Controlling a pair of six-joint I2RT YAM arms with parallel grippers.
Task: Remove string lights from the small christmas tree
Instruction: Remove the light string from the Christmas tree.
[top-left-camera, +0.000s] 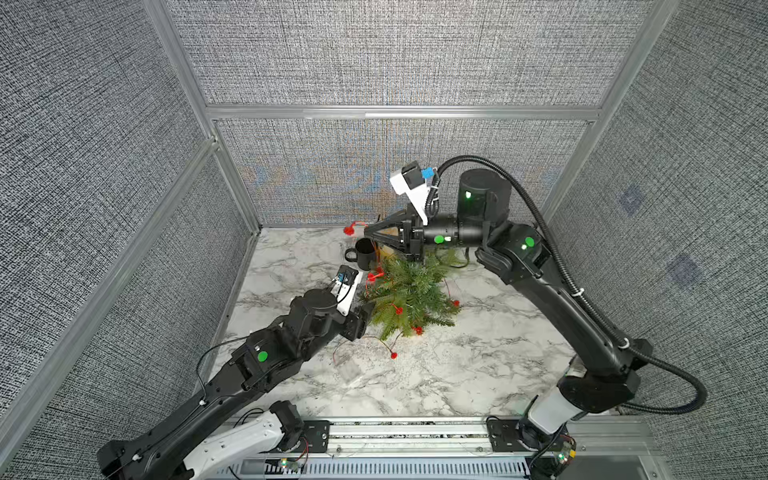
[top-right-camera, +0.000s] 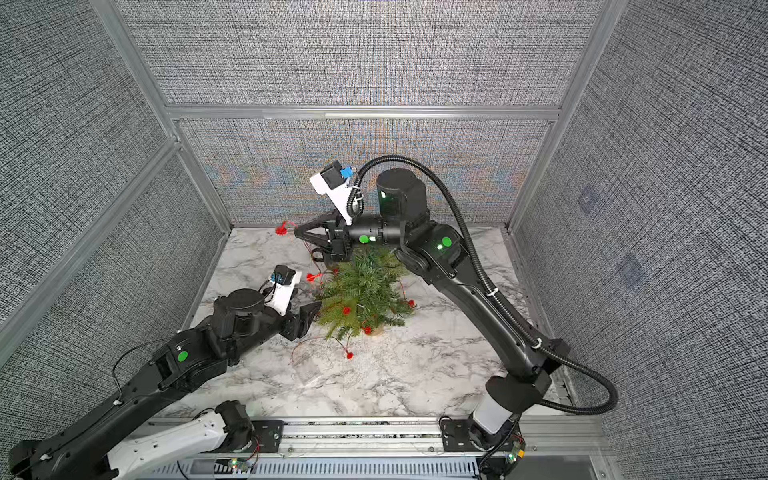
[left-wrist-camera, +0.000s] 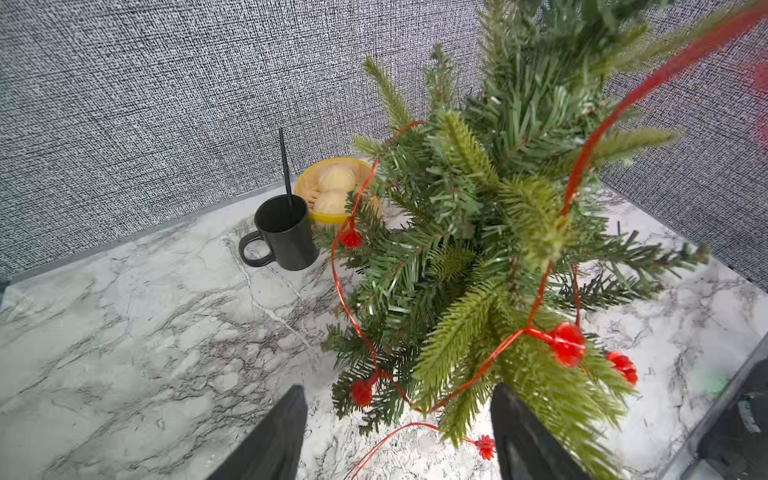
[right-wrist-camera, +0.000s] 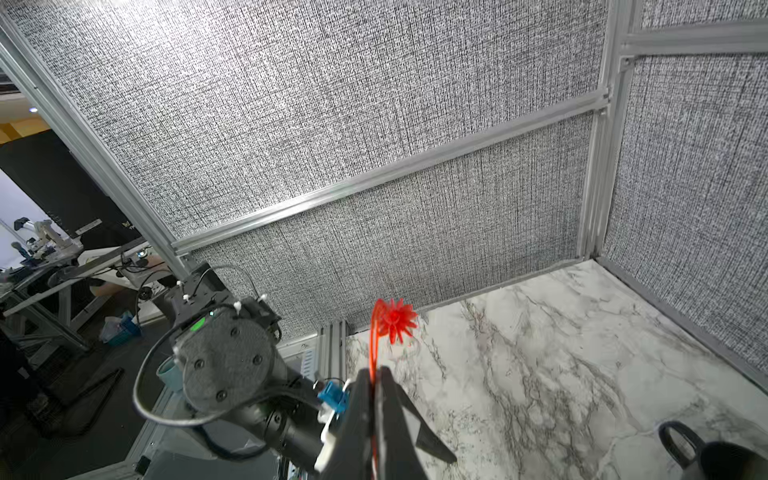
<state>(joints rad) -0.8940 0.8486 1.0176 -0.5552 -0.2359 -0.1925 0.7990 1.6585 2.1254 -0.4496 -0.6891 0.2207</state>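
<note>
Near back wall (top-left-camera: 395, 166) | right tool (right-wrist-camera: 375, 374) pinches string lights (right-wrist-camera: 392, 319) | tree (top-left-camera: 409, 291) nearby

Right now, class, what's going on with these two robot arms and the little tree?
The right end effector is shut on the thin coppery-red string lights with small red bulbs, holding one end up near the back wall. The left end effector is open beside the small green artificial Christmas tree, gripping nothing. Much of the wire is wound through its branches.
</note>
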